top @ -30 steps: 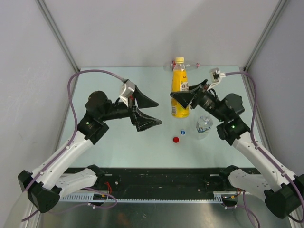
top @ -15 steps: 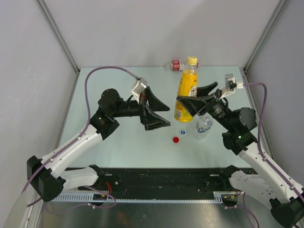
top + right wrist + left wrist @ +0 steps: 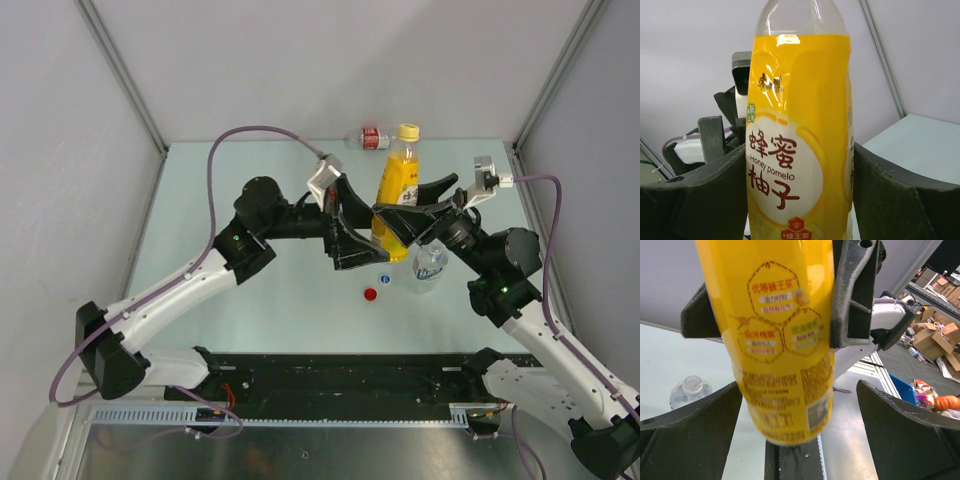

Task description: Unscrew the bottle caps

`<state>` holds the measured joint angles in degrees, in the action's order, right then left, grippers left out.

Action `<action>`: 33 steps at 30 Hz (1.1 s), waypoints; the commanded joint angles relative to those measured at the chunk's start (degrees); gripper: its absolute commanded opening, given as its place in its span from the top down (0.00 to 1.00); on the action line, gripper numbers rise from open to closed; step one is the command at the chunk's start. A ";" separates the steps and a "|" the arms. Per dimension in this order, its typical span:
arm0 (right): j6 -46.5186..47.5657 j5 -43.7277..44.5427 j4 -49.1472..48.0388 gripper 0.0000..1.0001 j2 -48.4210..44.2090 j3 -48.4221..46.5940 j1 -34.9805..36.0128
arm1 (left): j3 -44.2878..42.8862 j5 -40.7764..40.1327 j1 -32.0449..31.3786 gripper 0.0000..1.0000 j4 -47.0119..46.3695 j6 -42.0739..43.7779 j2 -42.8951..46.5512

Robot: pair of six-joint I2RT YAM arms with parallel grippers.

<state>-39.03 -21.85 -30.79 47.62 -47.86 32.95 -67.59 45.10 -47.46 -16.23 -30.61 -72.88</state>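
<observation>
My right gripper [image 3: 412, 207] is shut on the yellow bottle [image 3: 394, 186] and holds it upright, off the table; the yellow cap [image 3: 408, 131] is on it. In the right wrist view the bottle [image 3: 800, 150] fills the gap between the fingers [image 3: 890, 200]. My left gripper [image 3: 374, 238] is open, its fingers either side of the bottle's lower end [image 3: 785, 340]; the left finger [image 3: 700, 430] is close to it and the right one stands apart. A red cap [image 3: 370, 294] and a blue cap [image 3: 385, 279] lie on the table. The short clear bottle [image 3: 430, 262] stands uncapped beside them.
The slim clear bottle with a red label [image 3: 372, 138] lies on its side at the table's back edge. The short clear bottle also shows in the left wrist view [image 3: 689, 390], low on the left. Grey walls close in the table on three sides.
My left gripper has swung right, open, until its fingers flank the yellow bottle. My right gripper lifted the bottle earlier and has since moved higher and a little sideways.
</observation>
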 commanded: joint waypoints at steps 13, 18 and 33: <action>1.77 3.21 4.34 0.27 -3.40 -0.21 0.46 | -6.38 -2.73 -5.91 0.27 -2.48 0.61 -6.95; 2.62 3.36 6.54 0.27 -3.45 -0.20 0.45 | -2.10 -2.94 -6.48 0.35 -2.48 2.16 -6.17; 14.92 7.42 32.22 0.24 -8.61 -0.17 -0.49 | 6.11 -23.29 -2.52 0.06 19.27 17.86 7.02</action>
<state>-29.78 -15.86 -8.54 40.21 -47.68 32.77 -62.43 28.95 -52.40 -2.87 -18.09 -70.37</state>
